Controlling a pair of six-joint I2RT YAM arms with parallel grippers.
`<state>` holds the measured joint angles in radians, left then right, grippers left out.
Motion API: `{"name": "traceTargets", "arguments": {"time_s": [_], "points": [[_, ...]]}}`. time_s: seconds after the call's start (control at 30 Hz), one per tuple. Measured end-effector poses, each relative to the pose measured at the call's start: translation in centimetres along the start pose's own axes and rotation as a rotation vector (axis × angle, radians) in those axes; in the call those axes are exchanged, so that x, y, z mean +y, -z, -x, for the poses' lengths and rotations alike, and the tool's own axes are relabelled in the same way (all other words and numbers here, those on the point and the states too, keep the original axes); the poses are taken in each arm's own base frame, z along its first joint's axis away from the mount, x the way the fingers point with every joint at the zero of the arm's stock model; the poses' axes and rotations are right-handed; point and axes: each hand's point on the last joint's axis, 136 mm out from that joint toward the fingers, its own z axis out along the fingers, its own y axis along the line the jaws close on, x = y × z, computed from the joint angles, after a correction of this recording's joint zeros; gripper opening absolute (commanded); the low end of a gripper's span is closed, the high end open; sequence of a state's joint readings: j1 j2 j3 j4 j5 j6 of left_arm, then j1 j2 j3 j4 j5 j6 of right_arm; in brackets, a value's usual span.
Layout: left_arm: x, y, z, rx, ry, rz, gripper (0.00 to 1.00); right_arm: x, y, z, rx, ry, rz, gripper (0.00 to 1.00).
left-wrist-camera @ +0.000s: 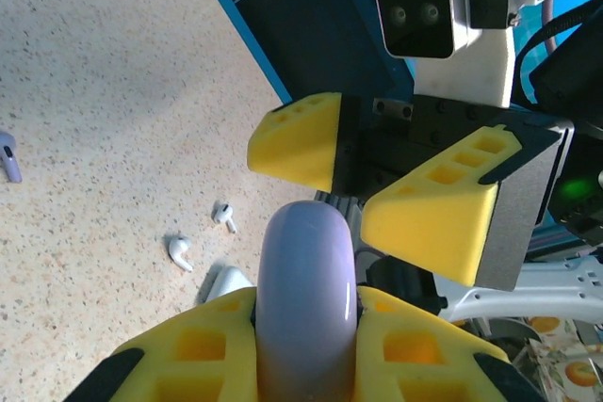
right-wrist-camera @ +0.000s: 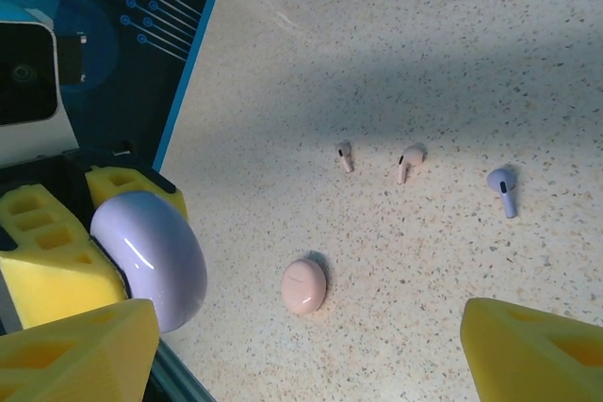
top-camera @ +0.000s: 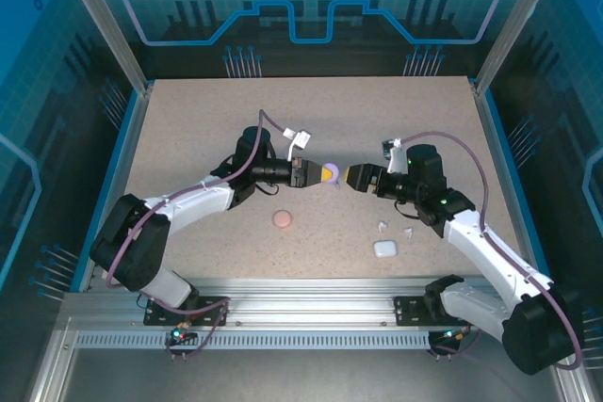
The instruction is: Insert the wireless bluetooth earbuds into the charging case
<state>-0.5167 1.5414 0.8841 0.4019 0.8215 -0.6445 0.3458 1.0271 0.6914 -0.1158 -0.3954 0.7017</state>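
Observation:
A purple charging case (left-wrist-camera: 306, 298) is pinched between the yellow fingers of my left gripper (left-wrist-camera: 306, 308), held up above the table's middle (top-camera: 330, 174); its lid looks closed. My right gripper (top-camera: 354, 177) faces it, open, and its fingers (left-wrist-camera: 433, 218) stand just past the case's tip without touching it. In the right wrist view the purple case (right-wrist-camera: 151, 256) sits left of my right gripper (right-wrist-camera: 306, 345). Two pale pink earbuds (right-wrist-camera: 345, 156) (right-wrist-camera: 409, 161) and one purple earbud (right-wrist-camera: 503, 190) lie on the table. Two white earbuds (left-wrist-camera: 224, 216) (left-wrist-camera: 179, 251) lie near the right arm.
A closed pink case (top-camera: 283, 218) rests on the table in front of the left arm. A white case (top-camera: 384, 249) lies near the front right, beside the white earbuds (top-camera: 382, 226). The speckled table (top-camera: 188, 138) is bordered by blue walls and metal posts.

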Motion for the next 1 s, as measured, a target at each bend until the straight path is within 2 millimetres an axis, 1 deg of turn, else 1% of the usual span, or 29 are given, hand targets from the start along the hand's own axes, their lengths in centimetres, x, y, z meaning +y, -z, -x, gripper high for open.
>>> {"name": "traceTargets", "arguments": {"time_s": [0.17, 0.27, 0.47, 0.57, 0.7, 0.83, 0.9, 1.0], "points": [[-0.1, 0.0, -0.2, 0.016, 0.01, -0.006, 0.07, 0.8, -0.1, 0.6, -0.023, 0.018, 0.034, 0.84], [-0.1, 0.0, -0.3, 0.017, 0.012, -0.004, 0.07, 1.2, -0.5, 0.6, -0.023, 0.021, 0.049, 0.83], [0.0, 0.0, -0.3, 0.019, 0.018, 0.001, 0.06, 1.4, -2.2, -0.7, 0.035, 0.014, 0.051, 0.8], [0.2, 0.1, -0.2, 0.01, 0.024, 0.012, 0.04, 1.4, -2.7, -0.5, 0.035, 0.013, 0.044, 0.78], [0.4, 0.3, 0.1, -0.008, 0.025, 0.031, 0.04, 1.0, -2.9, -0.2, 0.016, 0.005, 0.04, 0.77], [0.3, 0.7, 0.3, -0.022, 0.025, 0.045, 0.04, -0.2, -2.9, -0.1, -0.005, -0.027, 0.024, 0.77], [0.0, 0.8, 0.3, -0.023, 0.019, 0.039, 0.04, -1.1, -3.0, -0.4, -0.007, -0.043, 0.005, 0.77], [-1.1, 1.0, 0.5, -0.029, -0.008, 0.016, 0.03, -2.3, -3.0, -1.0, 0.005, -0.066, -0.033, 0.77]]}}
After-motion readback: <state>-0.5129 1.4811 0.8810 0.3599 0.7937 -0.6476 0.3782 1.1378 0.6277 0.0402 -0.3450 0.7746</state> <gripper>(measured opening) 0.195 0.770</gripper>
